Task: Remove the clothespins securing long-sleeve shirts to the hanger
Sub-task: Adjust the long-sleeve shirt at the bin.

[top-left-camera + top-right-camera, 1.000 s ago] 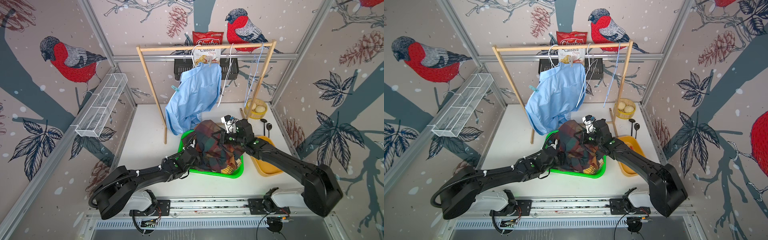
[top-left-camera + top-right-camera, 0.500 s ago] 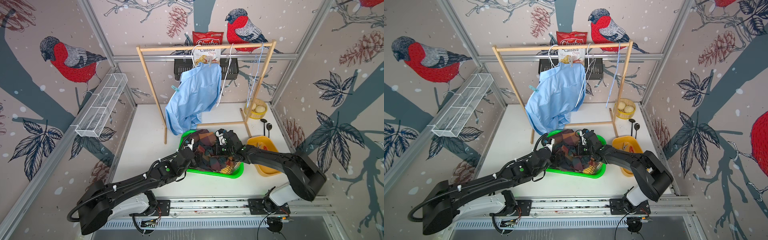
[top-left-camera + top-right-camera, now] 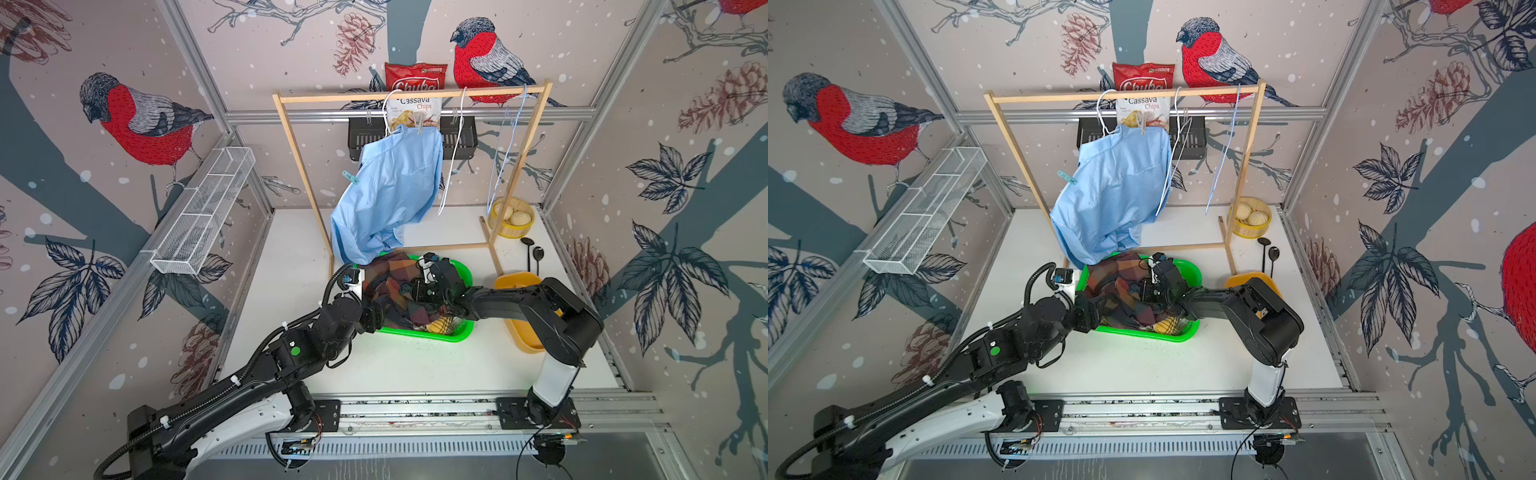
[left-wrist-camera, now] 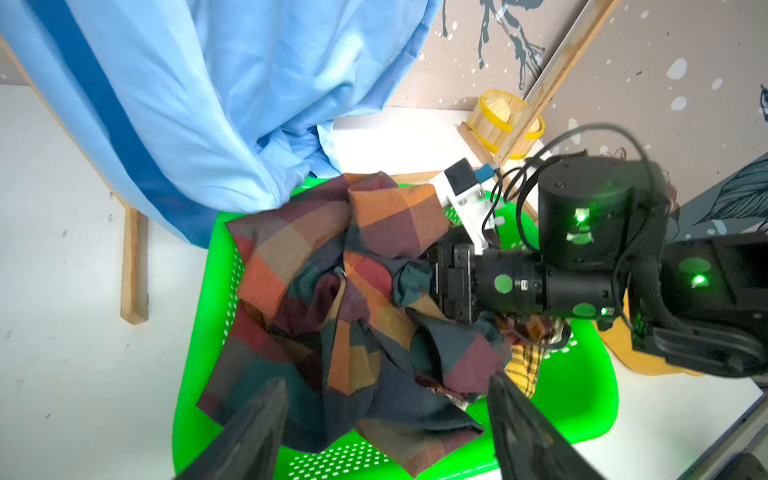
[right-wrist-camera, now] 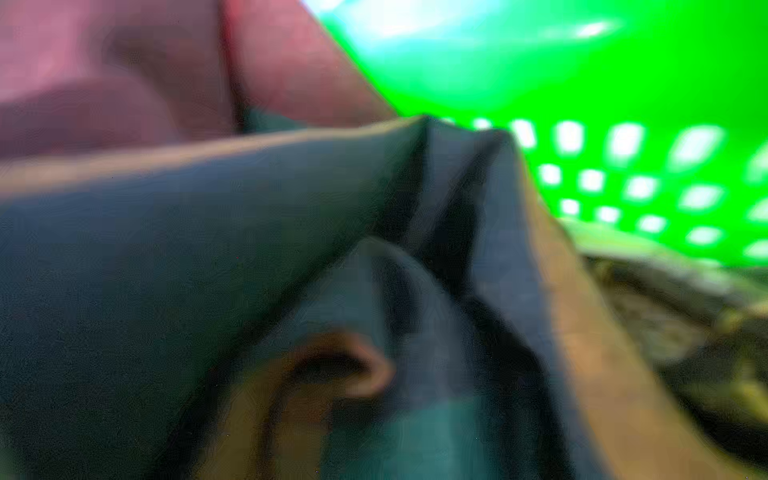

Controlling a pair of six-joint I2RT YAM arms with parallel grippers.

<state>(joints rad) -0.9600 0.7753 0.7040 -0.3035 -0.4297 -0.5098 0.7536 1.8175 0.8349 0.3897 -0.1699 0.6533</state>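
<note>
- Step in hand, as I judge it: finishing with the dark plaid shirt point(image 4: 332, 291), which lies crumpled in the green basket point(image 4: 199, 316).
- Right gripper point(image 4: 436, 286): it is pushed into the plaid folds at the middle of the basket. Its fingertips are buried, and I cannot tell whether they pinch cloth or stand apart.
- Left gripper point(image 4: 388, 380): the jaws are spread wide and empty, above the cloth at the basket's left end.
- Procedure: I confirm the right fingers are free of fabric, then lift straight up out of the basket so no fold trails out. The left gripper can pin the cloth down if a fold rises.
- Risk: a snagged sleeve may drag the shirt over the rim.
- Count, shirts: three.
  - Two lie in the basket: the plaid one on top and a yellow plaid shirt point(image 3: 438, 326) beneath it, at the near rim.
  - One light blue shirt point(image 3: 390, 195) hangs behind and above the basket, its hem at the far rim.
- Count, clothespins in plain sight: two, both on the blue shirt.
  - A teal clothespin point(image 3: 350, 178) sits on its edge.
  - A pale clothespin point(image 3: 420, 124) sits at its shoulder.
- Count, hangers: three, on the wooden rack point(image 3: 411, 96) behind the basket. Two are bare.
</note>
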